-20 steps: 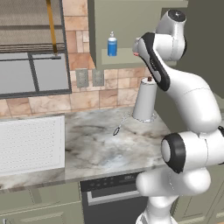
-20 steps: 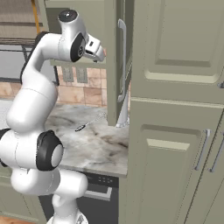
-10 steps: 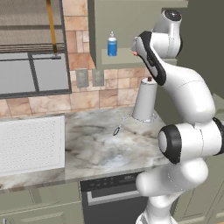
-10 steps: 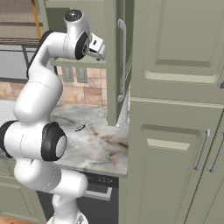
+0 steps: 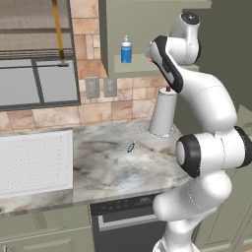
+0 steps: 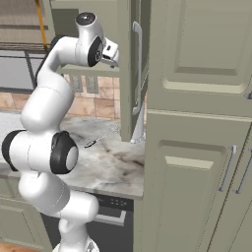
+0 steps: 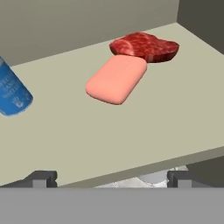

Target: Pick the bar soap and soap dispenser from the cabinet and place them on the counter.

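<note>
Jaws: the gripper (image 7: 111,178) stands spread wide, holding nothing, its tips at the front edge of the shelf.
Bar soap (image 7: 117,78): lies flat on the cabinet (image 6: 129,69) shelf, ahead of the jaws and well apart from them.
Red slab (image 7: 145,46): dark, meat-like, just behind the soap, touching its far end.
Soap dispenser (image 7: 12,94): on the same shelf, off to the left of the jaws.
Counter (image 5: 108,162): below the shelf, carrying a paper-towel roll (image 5: 163,113).

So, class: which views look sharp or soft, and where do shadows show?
Hand view: crisp, flat light; the bar soap casts no visible shadow on the cabinet shelf. Left base view: softer, the soap dispenser slightly blurred. Right base view: even light, no glare.
</note>
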